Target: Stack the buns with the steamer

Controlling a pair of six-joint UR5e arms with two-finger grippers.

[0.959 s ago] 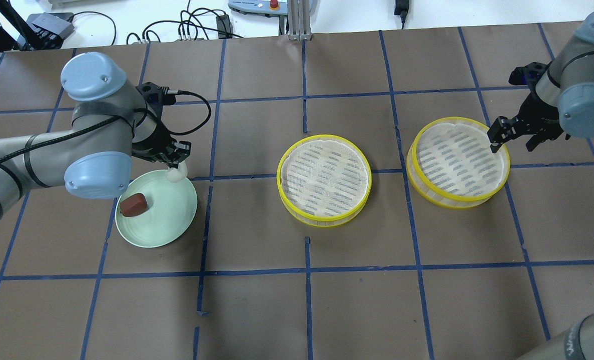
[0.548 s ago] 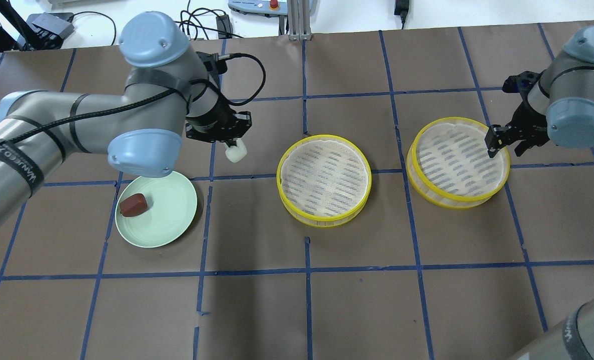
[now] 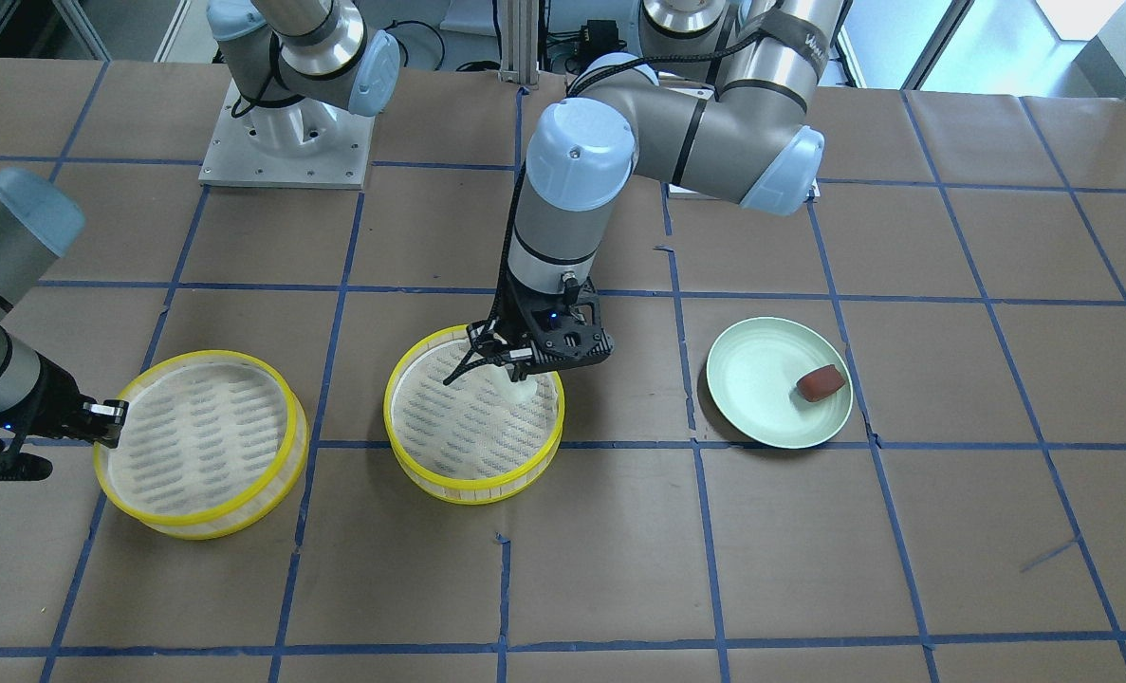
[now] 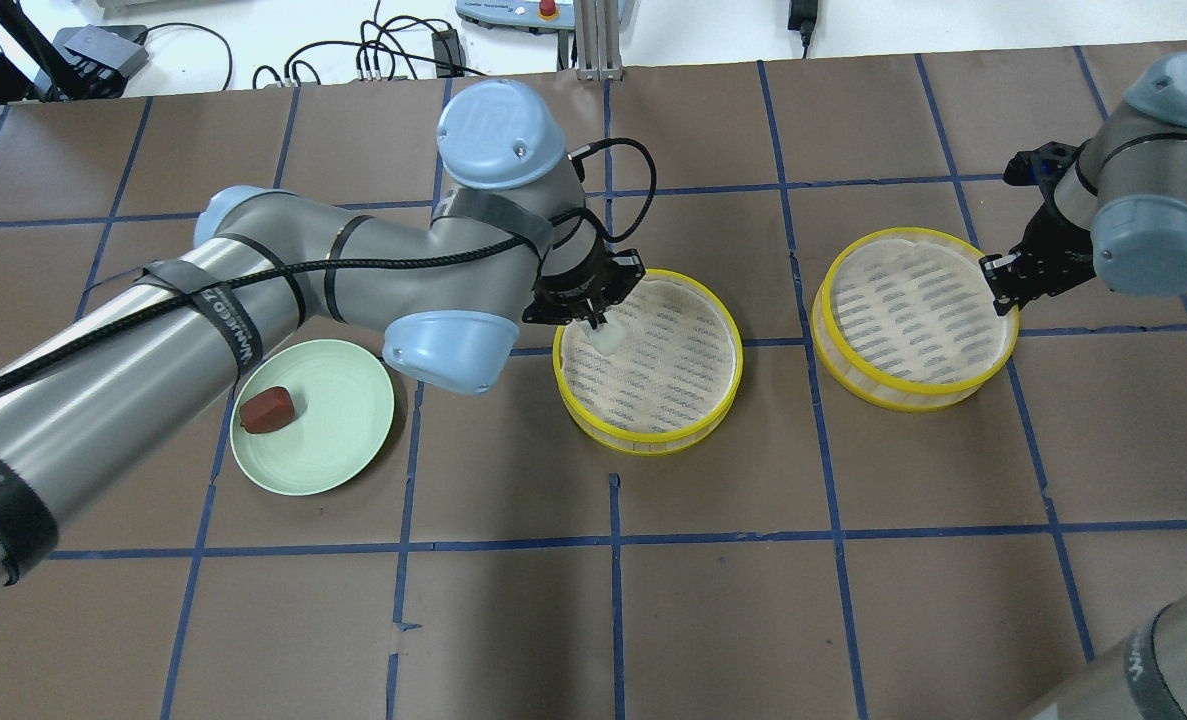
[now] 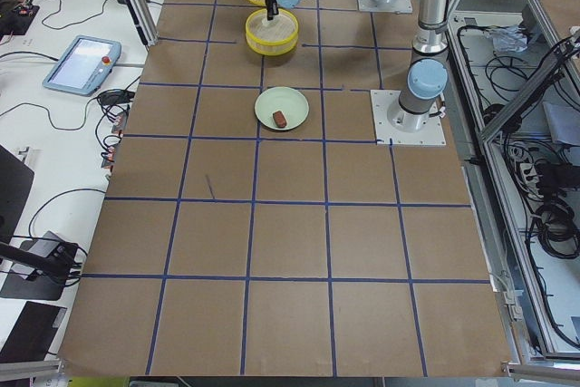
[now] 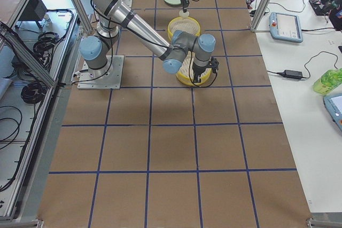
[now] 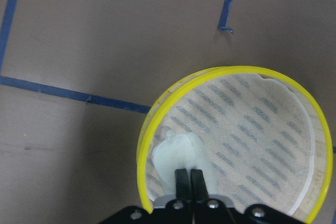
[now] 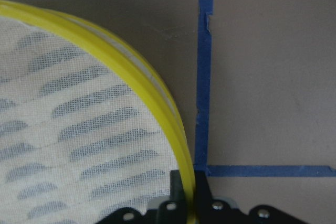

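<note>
My left gripper (image 4: 595,322) is shut on the cream-white bun (image 4: 603,338) and holds it low over the near-left part of the middle steamer tray (image 4: 673,375). In the left wrist view the bun (image 7: 177,153) hangs from the shut fingertips (image 7: 182,178) inside the yellow rim (image 7: 152,129). The reddish-brown bun (image 4: 267,410) lies on the pale green plate (image 4: 338,425). My right gripper (image 4: 1003,288) is shut on the rim of the right steamer tray (image 4: 908,320). In the right wrist view its fingers pinch the yellow rim (image 8: 157,106).
Both steamer trays have yellow rims and a white mesh liner, and they stand side by side on the brown, blue-taped table. The plate (image 3: 762,389) stands apart on my left side. Cables and a teach pendant lie beyond the table's far edge.
My left arm has carried the white bun from the plate rightward to over the middle steamer. My right gripper has closed onto the right steamer's rim.
</note>
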